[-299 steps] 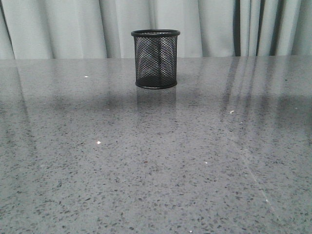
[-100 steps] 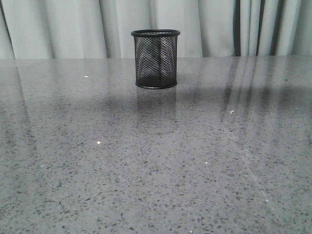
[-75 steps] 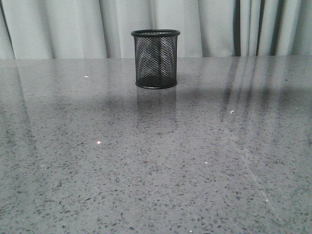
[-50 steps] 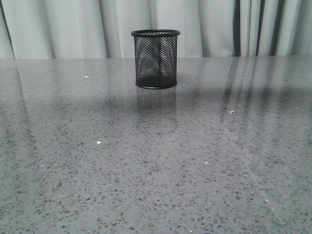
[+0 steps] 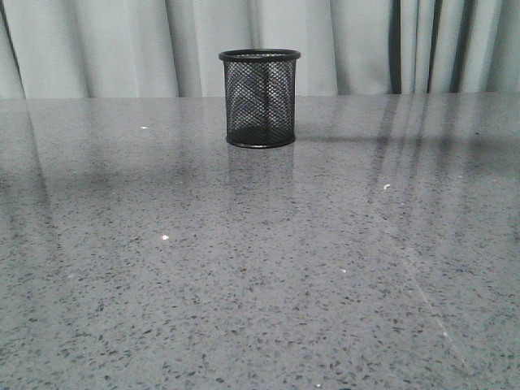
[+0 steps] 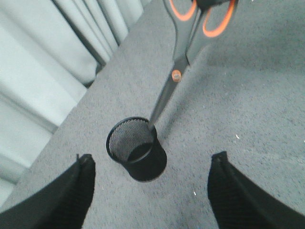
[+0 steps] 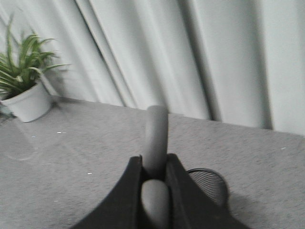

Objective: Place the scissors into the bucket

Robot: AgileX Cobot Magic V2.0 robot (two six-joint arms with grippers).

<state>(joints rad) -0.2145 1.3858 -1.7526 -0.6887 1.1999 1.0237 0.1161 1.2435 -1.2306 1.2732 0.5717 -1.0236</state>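
Observation:
The bucket (image 5: 259,97), a black wire-mesh cup, stands upright on the far middle of the table. No gripper shows in the front view. In the left wrist view the scissors (image 6: 177,67) hang blades down, their tip in line with the rim of the bucket (image 6: 137,149). Their orange-lined handles are at the picture's upper edge. My left gripper (image 6: 152,157) is open and empty, high above the bucket. My right gripper (image 7: 155,160) is shut on the scissors' grey handle (image 7: 156,129). The bucket (image 7: 212,187) shows partly behind one finger.
The grey speckled table (image 5: 260,268) runs back to pale curtains (image 5: 122,45). A green plant in a white pot (image 7: 26,98) stands on the table's far side in the right wrist view.
The bucket has not moved. Only the faint shadows on the table's right side have shifted a little.

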